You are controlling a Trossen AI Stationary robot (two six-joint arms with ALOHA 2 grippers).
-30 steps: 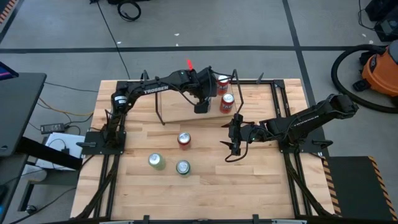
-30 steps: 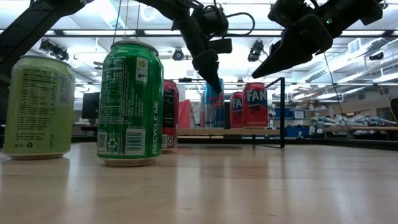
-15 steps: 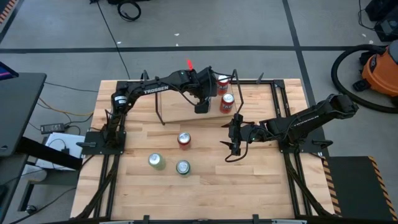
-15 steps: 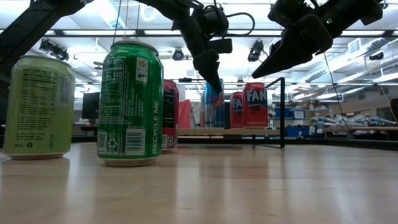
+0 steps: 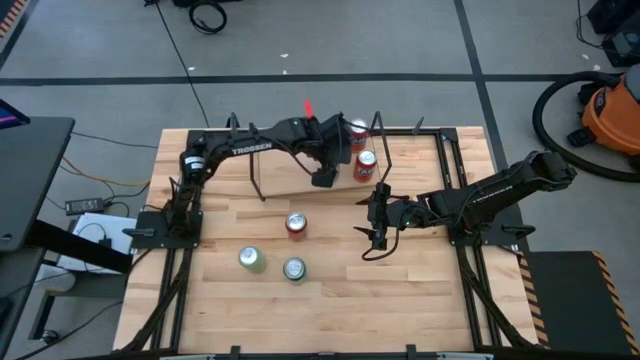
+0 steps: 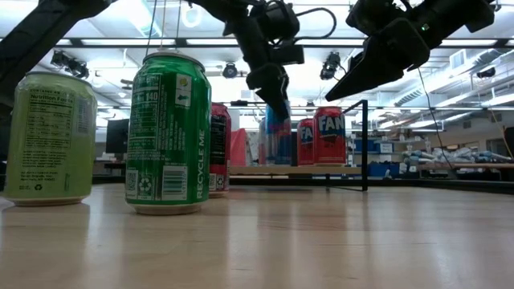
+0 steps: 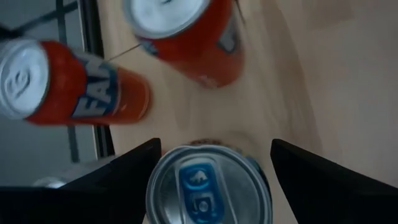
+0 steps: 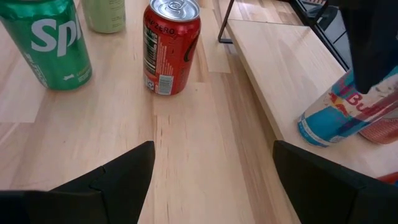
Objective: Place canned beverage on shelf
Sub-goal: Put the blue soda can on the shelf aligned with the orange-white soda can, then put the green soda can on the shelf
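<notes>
Colours noted. Shelf (image 8: 280,68): pale plywood board, thin black rod uprights. On it, right of centre in the high view, two orange-red cans (image 5: 365,165) with white lettering and silver tops. Slim can (image 8: 336,115) on the shelf: blue and silver, red lettering, blue tab on a silver lid. Tabletop (image 5: 330,290): light wood planks. Lower left of the high view: red can (image 5: 295,225) with a silver top, dark green can (image 6: 169,132) with white print, pale green can (image 6: 50,138) with dark print. Both arms black.
</notes>
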